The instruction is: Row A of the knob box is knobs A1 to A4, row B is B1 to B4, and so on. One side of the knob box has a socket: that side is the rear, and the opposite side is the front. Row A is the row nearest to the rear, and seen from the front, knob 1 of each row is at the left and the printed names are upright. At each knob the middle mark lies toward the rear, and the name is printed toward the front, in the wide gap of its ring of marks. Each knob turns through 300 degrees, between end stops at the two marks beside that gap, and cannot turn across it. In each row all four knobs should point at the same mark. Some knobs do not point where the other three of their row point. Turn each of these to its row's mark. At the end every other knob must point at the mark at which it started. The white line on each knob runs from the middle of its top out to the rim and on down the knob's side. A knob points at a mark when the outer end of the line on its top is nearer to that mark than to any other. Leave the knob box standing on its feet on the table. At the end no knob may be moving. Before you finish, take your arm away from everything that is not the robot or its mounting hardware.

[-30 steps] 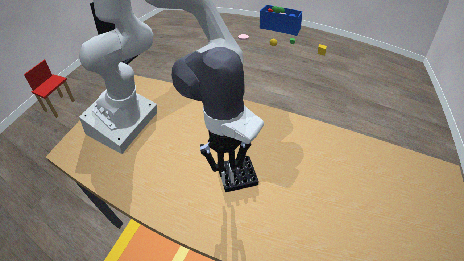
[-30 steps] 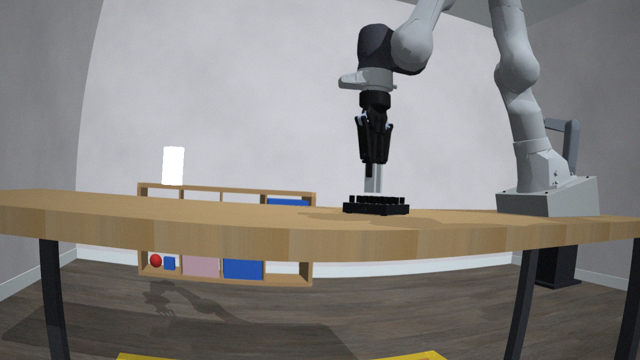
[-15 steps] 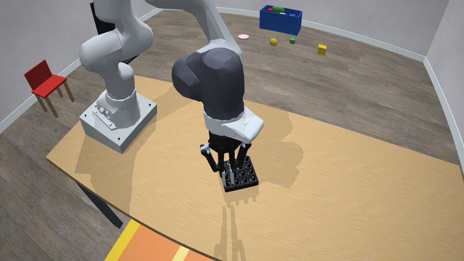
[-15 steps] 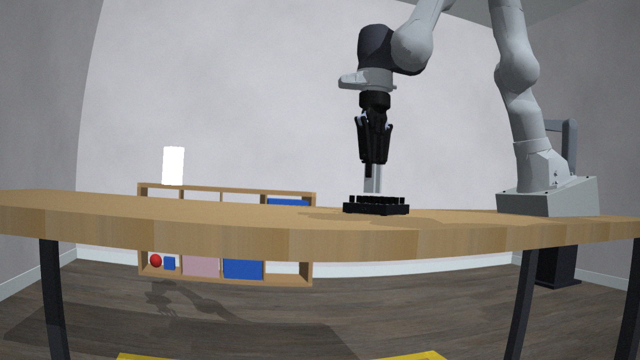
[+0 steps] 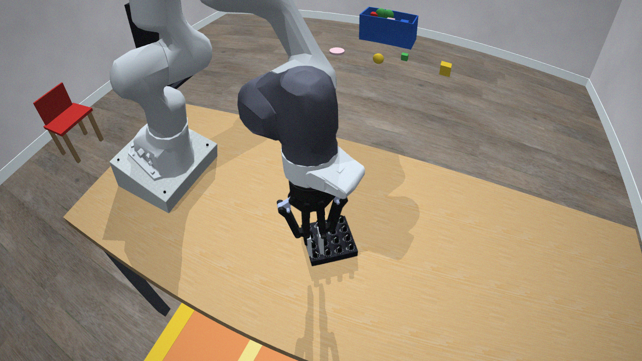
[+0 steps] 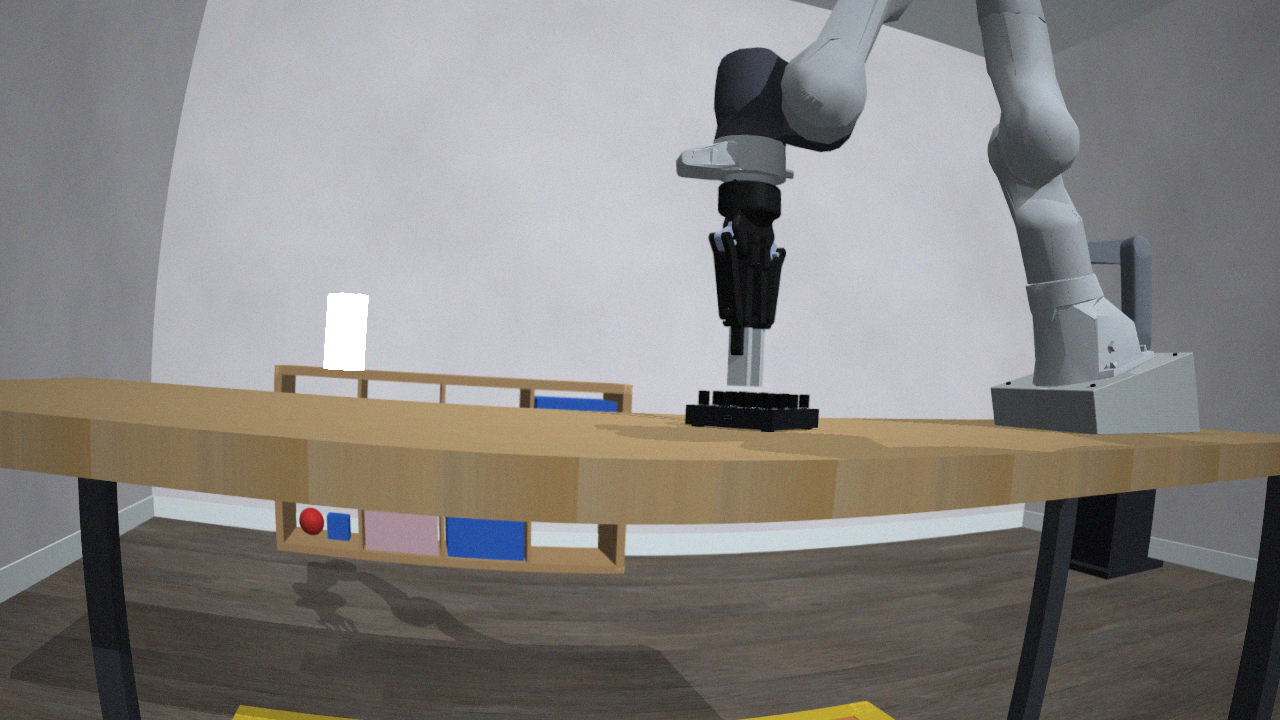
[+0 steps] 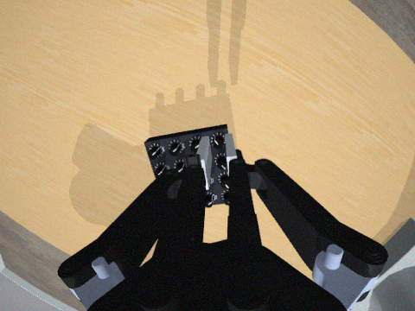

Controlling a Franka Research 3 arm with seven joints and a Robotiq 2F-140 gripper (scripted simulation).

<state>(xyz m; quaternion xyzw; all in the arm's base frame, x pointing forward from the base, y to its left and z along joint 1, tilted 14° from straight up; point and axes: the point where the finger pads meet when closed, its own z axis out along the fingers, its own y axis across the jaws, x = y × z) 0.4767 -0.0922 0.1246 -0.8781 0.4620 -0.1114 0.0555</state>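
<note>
Jaws stand nearly together with only a narrow slot between them, and they hold nothing. The gripper point(image 7: 218, 169) hangs point-down over the knob box point(image 5: 346, 253), its pale pads point(image 7: 204, 171) just above the knob tops in the exterior view. No contact is evident. Which knob lies under the slot you cannot read from these views, because the fingers cover that part of the panel.

The box sits flat on the table point(image 5: 449, 269), well apart from the arm's base point(image 5: 134, 179). Its knobs point(image 7: 156, 151) stand in close ranks, and the printed names are too small to make out, but the white lines on the uncovered knobs can be seen.

Judged handling:
- The box is probably low, rigid and light. It may slide or twist on its feet if you push sideways or turn against an end stop.
- Each knob is likely small, hard and smooth-sided, so little surface is available to grip.
- Take hold across the knob's sides, centred on its axis, with the pads low enough to bite.
- Neighbouring knobs sit close, so keep the fingers from brushing them.
</note>
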